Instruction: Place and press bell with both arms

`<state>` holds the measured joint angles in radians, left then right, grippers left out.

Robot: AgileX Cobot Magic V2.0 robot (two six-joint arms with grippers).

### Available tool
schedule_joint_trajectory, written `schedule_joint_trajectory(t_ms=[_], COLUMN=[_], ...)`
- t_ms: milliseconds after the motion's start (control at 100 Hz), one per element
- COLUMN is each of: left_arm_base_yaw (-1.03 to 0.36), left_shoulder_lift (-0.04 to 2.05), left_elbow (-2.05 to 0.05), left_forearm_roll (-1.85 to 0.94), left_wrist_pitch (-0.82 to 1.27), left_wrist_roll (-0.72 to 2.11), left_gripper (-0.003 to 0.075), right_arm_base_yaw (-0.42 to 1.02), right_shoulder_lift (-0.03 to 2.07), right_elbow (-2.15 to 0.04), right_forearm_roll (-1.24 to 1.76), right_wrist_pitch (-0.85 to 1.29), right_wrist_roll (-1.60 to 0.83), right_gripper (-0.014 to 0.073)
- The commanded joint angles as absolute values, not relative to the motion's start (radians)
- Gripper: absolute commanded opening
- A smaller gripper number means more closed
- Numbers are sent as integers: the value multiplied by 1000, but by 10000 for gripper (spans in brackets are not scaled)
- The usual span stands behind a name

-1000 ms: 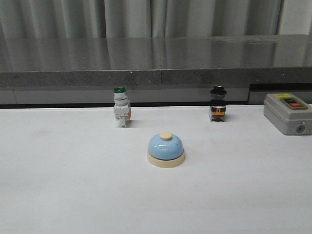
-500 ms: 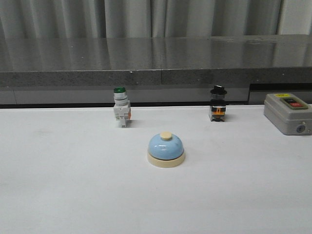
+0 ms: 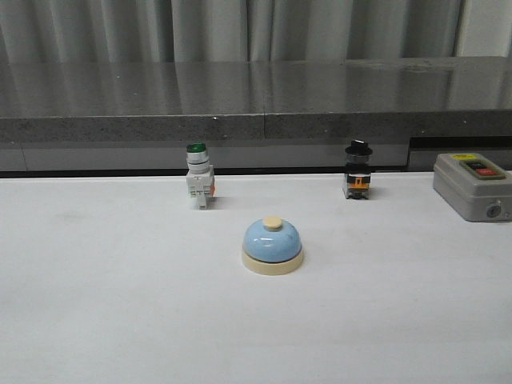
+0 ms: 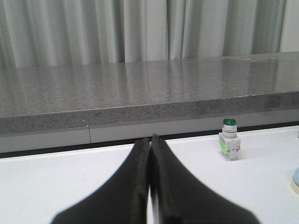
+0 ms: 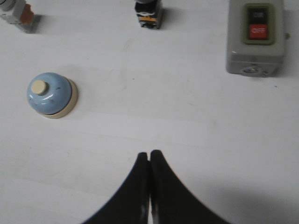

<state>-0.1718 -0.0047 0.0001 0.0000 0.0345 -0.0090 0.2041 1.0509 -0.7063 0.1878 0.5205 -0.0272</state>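
Light blue with a cream base, the bell (image 3: pixel 273 246) sits upright mid-table, untouched and free, so the job looks to be barely started: an arm must first reach over and open up to grasp it. Neither arm appears in the front view, while each wrist view shows its own, the left gripper (image 4: pixel 150 186) and right gripper (image 5: pixel 149 186), fingers pressed together on nothing. Only the right wrist view looks down on the bell's button, with the grey box (image 5: pixel 255 36) well off to the side.

Each tool (image 4: pixel 150 186) has smooth, black, curved fingers (image 5: pixel 135 196).
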Motion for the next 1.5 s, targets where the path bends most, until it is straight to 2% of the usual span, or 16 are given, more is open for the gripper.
schedule_joint_trajectory(t_ms=[0,440,730,1490], left_arm_base_yaw=[-169,-169,-169,-169], left_shoulder_lift=[-35,-35,-35,-35], left_elbow=[43,43,43,43], left_forearm_roll=[-7,-7,-7,-7], left_wrist_pitch=[-41,-41,-41,-41], left_wrist_roll=[-19,-19,-19,-19], left_gripper=[-20,-20,-20,-20], right_arm_base_yaw=[250,471,551,554], right_shoulder_lift=[1105,1518,1713,1844], right_elbow=[-778,-1065,-1219,-1282], right_forearm_roll=[202,202,202,202], right_wrist_pitch=[446,407,432,505], right_wrist_roll=[-33,-34,-34,-34], right_gripper=[-60,-60,-60,-60])
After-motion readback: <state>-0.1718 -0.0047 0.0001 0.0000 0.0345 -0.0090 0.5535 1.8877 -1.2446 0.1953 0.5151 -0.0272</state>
